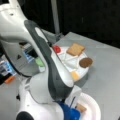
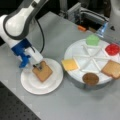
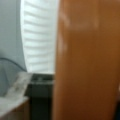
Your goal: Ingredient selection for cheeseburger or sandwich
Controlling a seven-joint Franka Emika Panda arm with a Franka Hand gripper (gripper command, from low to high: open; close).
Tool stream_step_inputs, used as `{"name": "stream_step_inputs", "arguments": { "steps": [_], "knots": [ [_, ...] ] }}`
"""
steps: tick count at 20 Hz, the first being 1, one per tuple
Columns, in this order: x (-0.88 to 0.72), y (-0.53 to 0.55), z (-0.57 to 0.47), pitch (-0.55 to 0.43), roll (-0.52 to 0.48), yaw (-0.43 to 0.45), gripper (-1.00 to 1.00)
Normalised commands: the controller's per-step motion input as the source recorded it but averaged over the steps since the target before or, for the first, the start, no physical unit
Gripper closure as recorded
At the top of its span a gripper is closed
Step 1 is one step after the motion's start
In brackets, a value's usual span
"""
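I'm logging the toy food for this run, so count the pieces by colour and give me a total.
Tan-brown toast squares: 2, one on the paper plate at the gripper, one in the tray
Yellow-orange cheese square: 1
Dark brown disc: 1
Red piece: 1
Green piece: 1
Total: 6

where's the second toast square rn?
In a front view the toast square lies in a compartment at the right of the white sectioned tray, beside the brown disc and below the red disc.

A grey tabletop (image 2: 82, 105) stands before a black backdrop (image 1: 95, 17), with a grey post (image 1: 55, 17) behind.
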Motion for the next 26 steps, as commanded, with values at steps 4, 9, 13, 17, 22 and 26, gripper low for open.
{"name": "stream_step_inputs", "arguments": {
  "steps": [4,9,13,17,22,26],
  "knots": [
    [0.33,-0.13,-0.06,-0.088,0.110,0.085,1.00],
    [0.28,-0.08,-0.05,-0.074,0.088,0.068,-1.00],
    [0.23,-0.08,-0.03,-0.062,0.104,0.069,-1.00],
    [0.19,-0.09,-0.02,-0.049,0.103,0.071,-1.00],
    [0.15,-0.09,0.01,-0.029,0.046,0.070,-1.00],
    [0.05,-0.12,0.15,0.009,-0.187,0.052,-1.00]
  ]
}}
